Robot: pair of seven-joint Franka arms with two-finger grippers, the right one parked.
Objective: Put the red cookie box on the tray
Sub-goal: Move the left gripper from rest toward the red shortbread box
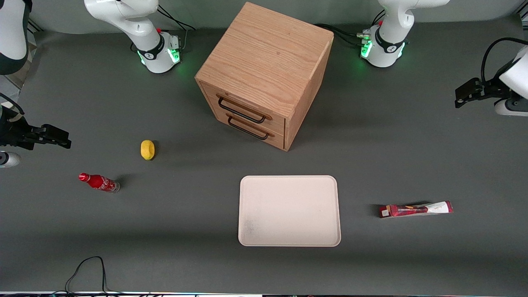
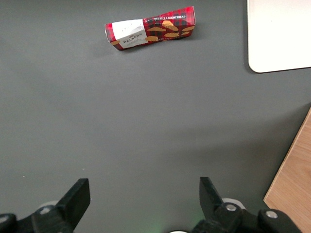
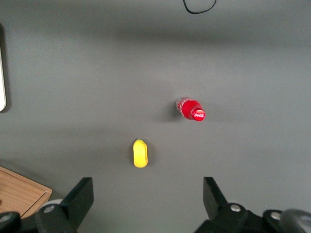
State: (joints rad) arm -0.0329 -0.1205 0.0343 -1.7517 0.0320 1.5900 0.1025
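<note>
- Dark grey tabletop (image 1: 173,231), with a wooden two-drawer cabinet (image 1: 264,74) sitting farthest from the front camera.
- Cream tray (image 1: 288,210) lies flat in front of the cabinet, nothing on it.
- Red cookie box (image 1: 416,209) is flat on the tabletop beside the tray, toward the working arm's end, not touching it.
- Gripper (image 2: 141,194) hangs above bare tabletop, fingers spread wide, holding nothing, well apart from the box.

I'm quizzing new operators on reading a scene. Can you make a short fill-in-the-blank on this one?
1. The red cookie box lies on the ____, not on the tray.
2. The gripper has its fingers ____, holding nothing.
3. The wooden cabinet has ____ drawers.

Missing words: table; open; two
</note>
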